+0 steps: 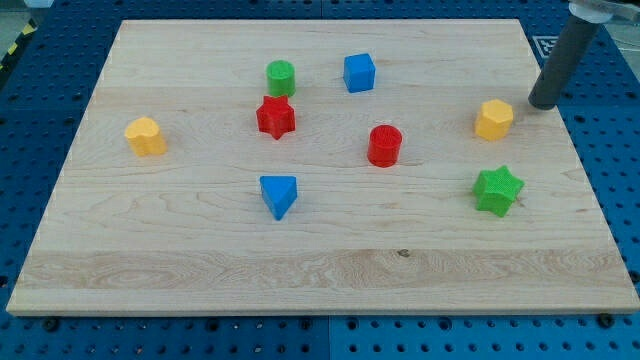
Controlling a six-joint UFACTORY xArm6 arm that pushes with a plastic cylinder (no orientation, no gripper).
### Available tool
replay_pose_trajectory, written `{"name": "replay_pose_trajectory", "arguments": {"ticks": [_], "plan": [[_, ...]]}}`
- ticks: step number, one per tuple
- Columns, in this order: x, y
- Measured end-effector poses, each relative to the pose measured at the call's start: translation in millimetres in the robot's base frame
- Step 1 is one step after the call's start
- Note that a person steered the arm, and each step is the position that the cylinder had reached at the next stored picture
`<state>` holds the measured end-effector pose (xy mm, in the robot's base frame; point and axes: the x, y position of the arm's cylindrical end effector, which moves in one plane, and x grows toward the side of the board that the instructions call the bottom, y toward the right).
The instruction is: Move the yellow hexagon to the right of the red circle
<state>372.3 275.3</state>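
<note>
Plastic, light and rigid, the yellow hexagon [494, 119] near the counter's [330, 275] right edge should slide easily toward the red circle [384, 145] if my tip [542, 104], a gripperless bare rod holding nothing, just to its right, nudges that flat right side.

you have one camera only, so no second view overlaps it. it looks down at a slant from above the near long edge of the wooden board [330, 270], facing toward the far edge at the view's top. it stands far enough back that the whole board fits in frame, with strips of the blue perforated table [40, 60] on every side; the far edge appears narrower than the near one.
</note>
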Motion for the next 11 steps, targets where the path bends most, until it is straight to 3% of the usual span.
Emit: {"name": "replay_pose_trajectory", "arguments": {"ticks": [1,4,11], "plan": [[18,-4],[20,-80],[43,-172]]}}
